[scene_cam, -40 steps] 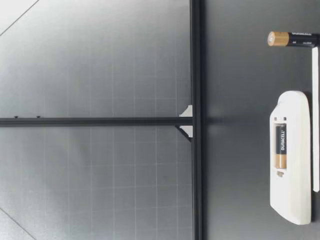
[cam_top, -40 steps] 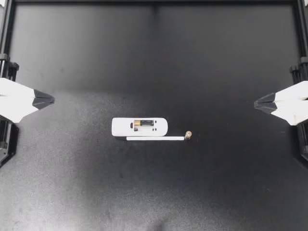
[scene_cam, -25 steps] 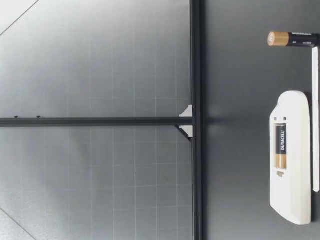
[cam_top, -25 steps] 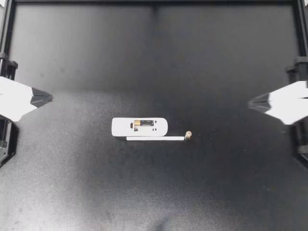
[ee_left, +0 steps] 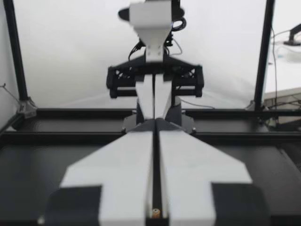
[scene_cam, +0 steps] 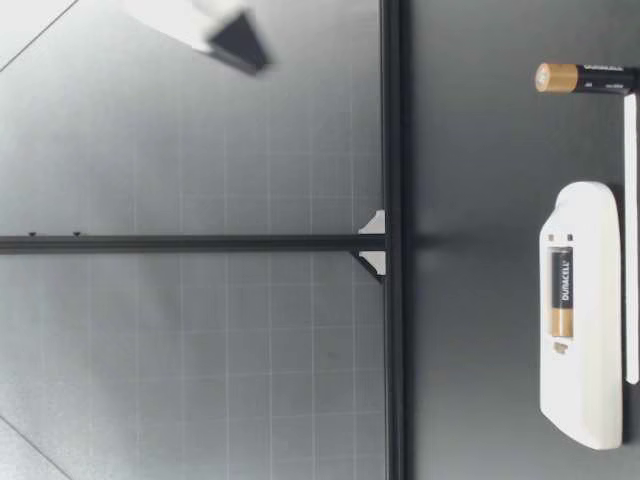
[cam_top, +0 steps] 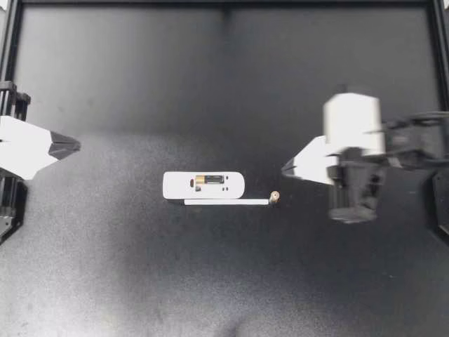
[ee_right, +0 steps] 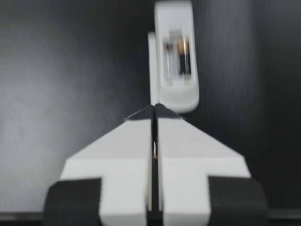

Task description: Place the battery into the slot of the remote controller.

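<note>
The white remote [cam_top: 203, 184] lies flat mid-table, slot up, with one battery [cam_top: 209, 180] in it. Its white cover strip [cam_top: 226, 202] lies along the near side. A loose battery [cam_top: 275, 197] stands upright at the strip's right end, gold end up [scene_cam: 585, 78]. My right gripper [cam_top: 286, 169] is shut and empty, just right of and beyond that battery. In the right wrist view the remote [ee_right: 176, 70] lies ahead of the shut fingers [ee_right: 188, 146], which hide the loose battery. My left gripper [cam_top: 76, 146] hangs shut and empty at the far left.
A black frame rail [cam_top: 224, 3] borders the dark table mat. In the low view a gripper tip [scene_cam: 235, 40] hangs high above the table on the standing battery's side. The left wrist view faces my right arm [ee_left: 153, 89] across the table.
My right arm has swung in from the right edge toward the table's middle, ending close to the standing battery. The left arm, remote, strip and battery have stayed put.
</note>
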Action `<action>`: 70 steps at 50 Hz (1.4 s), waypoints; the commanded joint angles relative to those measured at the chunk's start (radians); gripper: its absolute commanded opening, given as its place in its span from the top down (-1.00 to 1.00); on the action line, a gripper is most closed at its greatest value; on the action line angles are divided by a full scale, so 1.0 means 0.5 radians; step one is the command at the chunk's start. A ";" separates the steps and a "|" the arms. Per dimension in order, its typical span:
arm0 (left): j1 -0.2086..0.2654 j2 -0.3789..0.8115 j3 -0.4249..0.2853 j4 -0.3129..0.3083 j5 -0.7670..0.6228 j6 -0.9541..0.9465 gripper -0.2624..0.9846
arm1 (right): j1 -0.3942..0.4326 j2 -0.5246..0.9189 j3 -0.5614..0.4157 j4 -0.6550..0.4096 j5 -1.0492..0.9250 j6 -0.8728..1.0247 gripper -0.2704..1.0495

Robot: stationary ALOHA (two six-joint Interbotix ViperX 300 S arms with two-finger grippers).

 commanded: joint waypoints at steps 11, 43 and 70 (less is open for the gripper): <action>0.006 0.025 -0.025 0.000 -0.021 0.003 0.85 | -0.018 0.316 -0.255 -0.003 0.350 -0.006 0.72; 0.006 0.031 -0.006 -0.003 -0.018 0.003 0.85 | -0.003 0.644 -0.325 -0.003 0.362 -0.025 -0.20; 0.006 0.028 0.003 -0.003 -0.018 -0.003 0.85 | 0.015 0.816 -0.337 -0.003 0.350 -0.025 -0.19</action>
